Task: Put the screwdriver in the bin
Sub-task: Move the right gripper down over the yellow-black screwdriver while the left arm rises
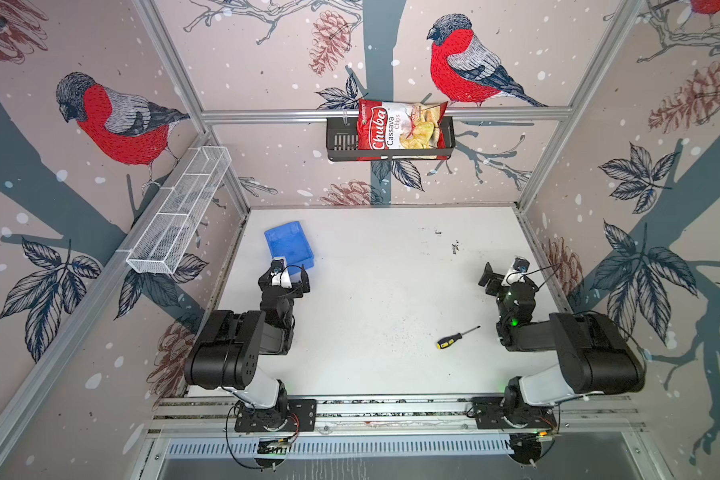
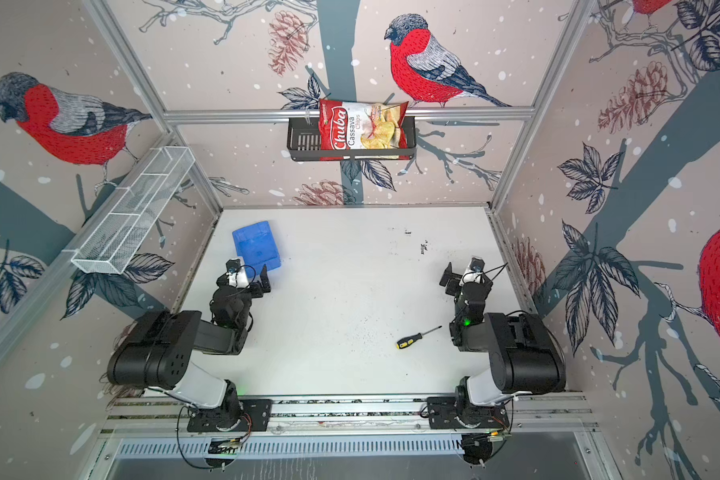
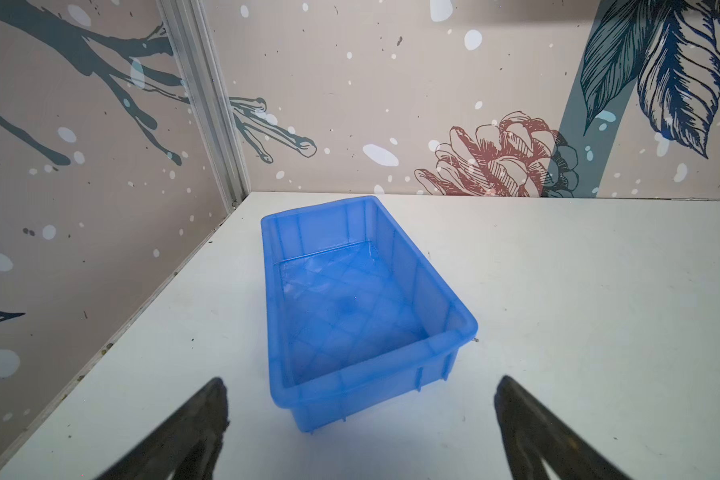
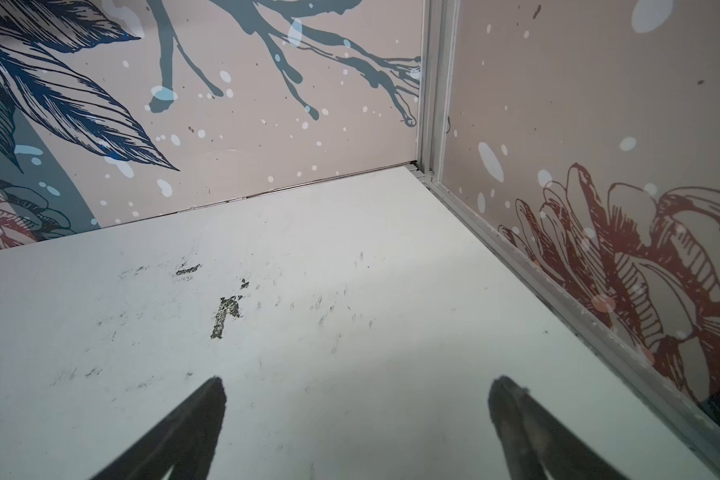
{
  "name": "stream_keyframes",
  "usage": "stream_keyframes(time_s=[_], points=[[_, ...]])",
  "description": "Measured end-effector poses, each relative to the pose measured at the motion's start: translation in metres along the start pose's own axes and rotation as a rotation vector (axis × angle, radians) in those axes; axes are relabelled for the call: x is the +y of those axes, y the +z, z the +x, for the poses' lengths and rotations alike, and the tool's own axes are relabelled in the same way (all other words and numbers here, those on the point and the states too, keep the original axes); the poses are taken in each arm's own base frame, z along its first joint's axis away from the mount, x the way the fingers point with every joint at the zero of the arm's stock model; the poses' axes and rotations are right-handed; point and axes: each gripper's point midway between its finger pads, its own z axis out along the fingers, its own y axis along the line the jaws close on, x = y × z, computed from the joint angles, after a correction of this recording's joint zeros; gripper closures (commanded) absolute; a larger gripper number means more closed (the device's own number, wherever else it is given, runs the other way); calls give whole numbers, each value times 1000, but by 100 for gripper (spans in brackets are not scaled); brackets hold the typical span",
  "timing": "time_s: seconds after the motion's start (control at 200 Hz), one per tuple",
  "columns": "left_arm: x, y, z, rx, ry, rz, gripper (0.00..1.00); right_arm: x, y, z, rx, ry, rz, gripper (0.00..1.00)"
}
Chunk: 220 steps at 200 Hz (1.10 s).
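The screwdriver, with a black-and-yellow handle and a thin dark shaft, lies flat on the white table at the front right, just left of the right arm's forearm. The blue bin stands empty at the back left. My left gripper hovers open at the bin's near end, holding nothing. Farther back on the right, my right gripper is open over bare table. Neither wrist view shows the screwdriver.
A long white wire basket hangs on the left wall. A black rack holding a chips bag hangs on the back wall. Dark scuffs mark the table at the back right. Patterned walls enclose three sides.
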Motion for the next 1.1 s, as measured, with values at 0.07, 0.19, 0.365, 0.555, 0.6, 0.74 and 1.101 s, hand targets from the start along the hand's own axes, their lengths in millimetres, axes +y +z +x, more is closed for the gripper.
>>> stream_keyframes(time_s=[0.07,0.19,0.365,0.555,0.6,0.74,1.101], points=[[0,0,0,0,0,0,2,0,0,0,0,0,0,1],[0,0,0,0,0,0,2,0,0,0,0,0,0,0],[0,0,0,0,0,0,2,0,0,0,0,0,0,0],[0,0,0,0,0,0,2,0,0,0,0,0,0,0],[0,0,0,0,0,0,2,0,0,0,0,0,0,1],[0,0,0,0,0,0,2,0,0,0,0,0,0,1],[0,0,0,0,0,0,2,0,1,-1,-2,1,-1,2]])
